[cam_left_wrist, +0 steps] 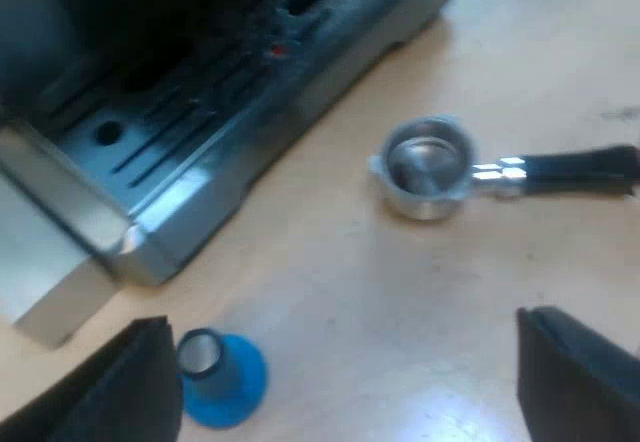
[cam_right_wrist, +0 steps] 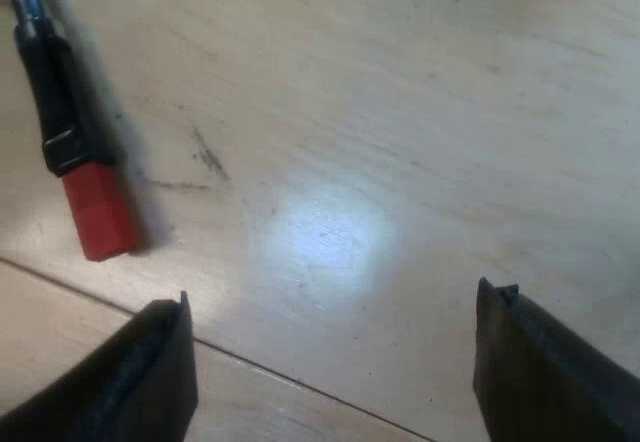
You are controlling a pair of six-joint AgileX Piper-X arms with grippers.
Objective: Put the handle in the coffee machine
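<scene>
Step in hand, as judged: approach; nothing is gripped yet. Holder is found loose on bench, near machine front. Left end effector, beside tamper, is spread wide and empty. Right end effector, near red end, is likewise. Next: handle must be closed on and lifted.

The espresso machine is cut off above its tray, the holder at its handle.

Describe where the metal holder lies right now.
In the left wrist view, the metal holder lies loose on the table, near the front of the espresso machine; its red handle end lies near the open right gripper.
</scene>
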